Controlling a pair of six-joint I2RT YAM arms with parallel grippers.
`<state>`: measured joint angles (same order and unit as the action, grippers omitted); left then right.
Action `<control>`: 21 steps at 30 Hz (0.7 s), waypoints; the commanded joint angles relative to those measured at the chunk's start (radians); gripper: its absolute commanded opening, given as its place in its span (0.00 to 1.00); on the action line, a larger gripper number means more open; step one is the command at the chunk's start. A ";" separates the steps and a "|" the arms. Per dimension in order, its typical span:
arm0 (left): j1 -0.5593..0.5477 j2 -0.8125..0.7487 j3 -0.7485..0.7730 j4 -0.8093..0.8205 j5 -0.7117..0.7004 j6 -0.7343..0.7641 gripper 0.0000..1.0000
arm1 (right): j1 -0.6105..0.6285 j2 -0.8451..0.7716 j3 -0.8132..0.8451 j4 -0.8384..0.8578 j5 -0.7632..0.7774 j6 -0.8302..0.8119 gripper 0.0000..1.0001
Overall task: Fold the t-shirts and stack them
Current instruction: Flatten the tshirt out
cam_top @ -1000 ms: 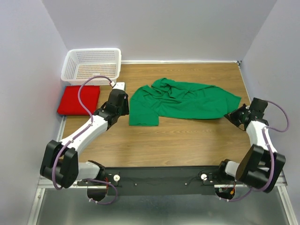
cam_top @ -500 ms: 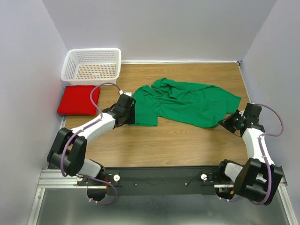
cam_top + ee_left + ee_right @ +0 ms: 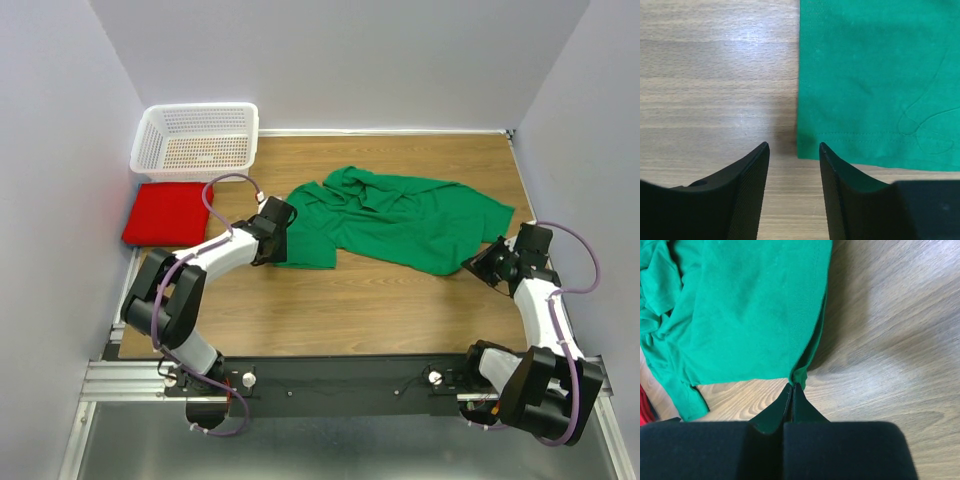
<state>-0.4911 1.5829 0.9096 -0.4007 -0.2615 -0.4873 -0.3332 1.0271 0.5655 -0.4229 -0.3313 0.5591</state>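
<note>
The green t-shirt (image 3: 400, 220) lies crumpled and spread on the wooden table. My left gripper (image 3: 280, 240) is open at its lower left corner; in the left wrist view the hemmed corner (image 3: 810, 147) lies between my fingertips. My right gripper (image 3: 478, 265) is shut on the shirt's lower right corner, which rises pinched at my fingertips in the right wrist view (image 3: 801, 375). The red t-shirt (image 3: 168, 212) lies folded at the left, in front of the basket.
A white perforated basket (image 3: 196, 140) stands at the back left corner. Grey walls close in the table on the left, right and back. Bare wood (image 3: 340, 310) lies between the green shirt and the arm bases.
My left gripper has lowered to the green shirt's lower left corner. My right gripper has moved down and left, drawing the shirt's right edge with it.
</note>
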 commanded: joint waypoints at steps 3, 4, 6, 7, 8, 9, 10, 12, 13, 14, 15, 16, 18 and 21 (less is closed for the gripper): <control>-0.001 0.055 0.008 0.013 -0.008 -0.011 0.49 | 0.010 -0.004 -0.027 0.012 -0.005 -0.016 0.01; -0.001 0.064 0.009 0.010 -0.007 -0.010 0.48 | 0.011 -0.004 -0.030 0.013 -0.005 -0.015 0.01; -0.003 0.075 0.011 0.005 -0.008 -0.008 0.47 | 0.011 -0.002 -0.033 0.016 -0.006 -0.015 0.01; -0.003 0.084 0.011 0.000 -0.010 -0.007 0.46 | 0.011 -0.002 -0.033 0.016 -0.006 -0.016 0.01; -0.003 0.088 0.009 -0.003 -0.012 -0.007 0.46 | 0.011 -0.004 -0.033 0.016 -0.006 -0.015 0.01; -0.003 0.091 0.011 -0.009 -0.015 -0.008 0.45 | 0.011 -0.002 -0.032 0.018 -0.006 -0.013 0.01; -0.001 0.092 0.006 -0.010 -0.015 -0.007 0.45 | 0.011 -0.004 -0.032 0.019 -0.006 -0.013 0.01; -0.003 0.098 0.003 -0.012 -0.013 -0.008 0.43 | 0.011 -0.002 -0.033 0.019 -0.008 -0.013 0.01; -0.003 0.100 0.002 -0.012 -0.012 -0.008 0.42 | 0.011 -0.002 -0.033 0.019 -0.008 -0.014 0.01; -0.001 0.103 0.000 -0.012 -0.007 -0.008 0.42 | 0.011 -0.004 -0.033 0.019 -0.008 -0.014 0.01; -0.003 0.106 0.000 -0.012 -0.005 -0.008 0.41 | 0.011 -0.004 -0.033 0.019 -0.006 -0.016 0.01; -0.004 0.111 0.000 -0.010 -0.004 -0.007 0.38 | 0.011 -0.002 -0.033 0.019 -0.006 -0.015 0.01; -0.006 0.112 -0.002 -0.012 0.001 -0.004 0.32 | 0.011 -0.004 -0.033 0.019 -0.005 -0.014 0.01; -0.006 0.105 -0.008 -0.009 -0.005 -0.007 0.22 | 0.011 -0.005 -0.032 0.019 -0.008 -0.016 0.01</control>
<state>-0.4953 1.6497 0.9249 -0.3763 -0.2573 -0.4911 -0.3283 1.0275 0.5480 -0.4129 -0.3313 0.5564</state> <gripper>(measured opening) 0.282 0.011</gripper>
